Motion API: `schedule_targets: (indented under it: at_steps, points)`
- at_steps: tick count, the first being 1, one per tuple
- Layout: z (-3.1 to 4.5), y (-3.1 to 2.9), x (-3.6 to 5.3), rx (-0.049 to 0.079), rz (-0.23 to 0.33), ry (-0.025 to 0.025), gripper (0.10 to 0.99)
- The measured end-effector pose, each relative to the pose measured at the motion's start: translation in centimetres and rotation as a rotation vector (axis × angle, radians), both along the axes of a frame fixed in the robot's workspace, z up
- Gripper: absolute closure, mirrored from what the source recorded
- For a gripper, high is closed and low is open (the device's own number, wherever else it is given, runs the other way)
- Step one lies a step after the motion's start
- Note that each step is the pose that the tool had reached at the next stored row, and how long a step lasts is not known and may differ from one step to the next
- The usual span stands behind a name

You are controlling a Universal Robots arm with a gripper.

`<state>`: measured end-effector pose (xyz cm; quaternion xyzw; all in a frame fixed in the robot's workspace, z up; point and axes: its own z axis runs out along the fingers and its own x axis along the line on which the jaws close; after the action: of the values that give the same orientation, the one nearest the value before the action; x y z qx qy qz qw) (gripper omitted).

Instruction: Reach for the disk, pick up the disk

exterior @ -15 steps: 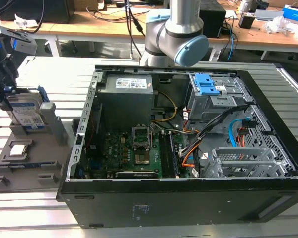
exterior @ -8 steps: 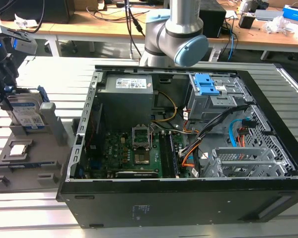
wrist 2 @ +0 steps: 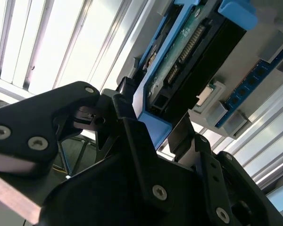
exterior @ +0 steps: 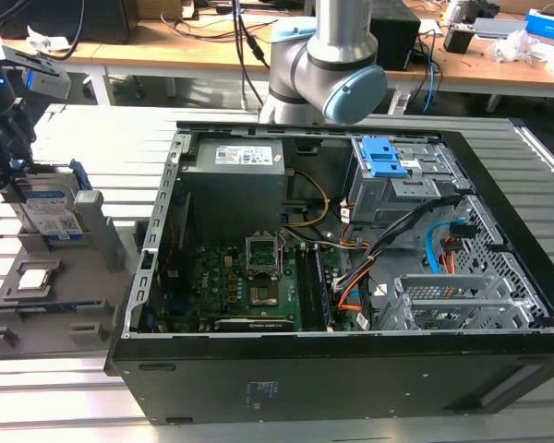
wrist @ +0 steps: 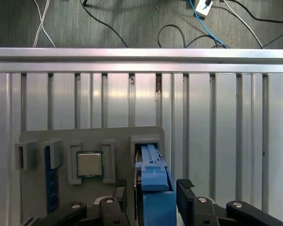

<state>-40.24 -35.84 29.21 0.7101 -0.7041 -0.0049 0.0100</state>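
Disk (wrist: 154, 181) upright, inside claw (wrist: 153, 194).

Exterior view, far left of the frame: the gripper (exterior: 17, 180) is cut by the picture's edge and covers one end of the disk (exterior: 54, 210), whose lower edge is hidden in the grey holder (exterior: 78, 318). In the first wrist view the disk (wrist: 154, 197) runs off the picture's edge.

The arm (exterior: 319, 55), upper middle of the exterior view, is a silver-grey tube with rounded joints; one joint ends in a pale blue cap (exterior: 355, 92). The gripper (wrist 2: 153, 117) is matt black and angular; its linked plates carry round silver screws (wrist 2: 37, 142).
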Motion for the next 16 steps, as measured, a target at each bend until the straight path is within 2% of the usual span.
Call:
schedule_targets:
  at_steps: [7, 9, 10, 16]
  points:
    - [0.00, 0.00, 0.00, 0.000, 0.002, 0.0000, 0.557]
    - [0.00, 0.00, 0.00, 0.000, 0.002, 0.0000, 0.690]
    - [0.00, 0.00, 0.00, 0.000, 0.002, 0.0000, 0.718]
    - [0.00, 0.00, 0.00, 0.000, 0.009, 0.0000, 0.718]
